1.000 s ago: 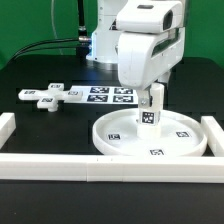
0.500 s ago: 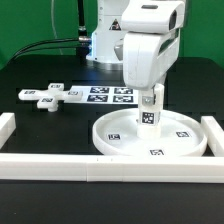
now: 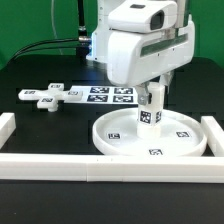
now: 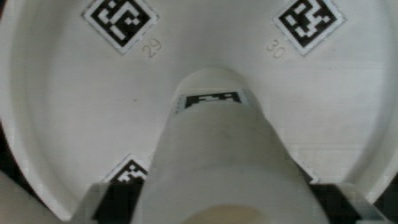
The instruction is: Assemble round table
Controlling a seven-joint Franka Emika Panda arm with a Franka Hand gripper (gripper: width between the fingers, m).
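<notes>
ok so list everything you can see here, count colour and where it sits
large round rimmed plastic disc: one, white with square tags, on the table inside the rails
short thick cylindrical post: one, white with a tag, upright near the disc's middle
small cross-shaped piece: one, white with tags, on the table toward the exterior view's left, apart from the disc
marker board: one, white with tags, flat behind the disc
long straight border rails: three in view, white, in front and at both sides
table: one, black
gripper: one, on the white arm, closed on the post from above
</notes>
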